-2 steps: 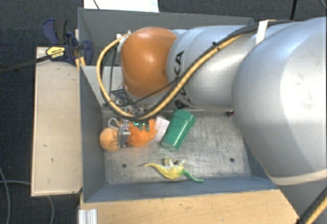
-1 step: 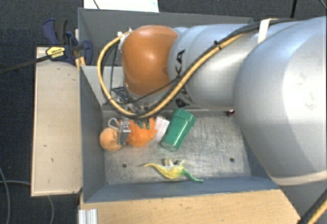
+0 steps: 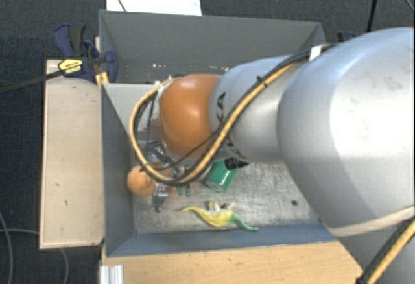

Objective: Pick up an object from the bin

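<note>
My gripper [image 3: 159, 196] pokes out from under the orange wrist cover at the bin's front left, low over the floor. Just left of it, touching or nearly touching, lies a small orange ball [image 3: 137, 181] by the left wall. A green cylinder-shaped thing [image 3: 221, 175] lies to the gripper's right, partly hidden under the arm. In front of it, near the front wall, a yellow and green toy lizard [image 3: 221, 216] lies flat.
The big silver arm with its yellow cable covers the bin's middle and right and hides whatever lies beneath. A strip of bare grey floor shows along the front wall, right of the lizard.
</note>
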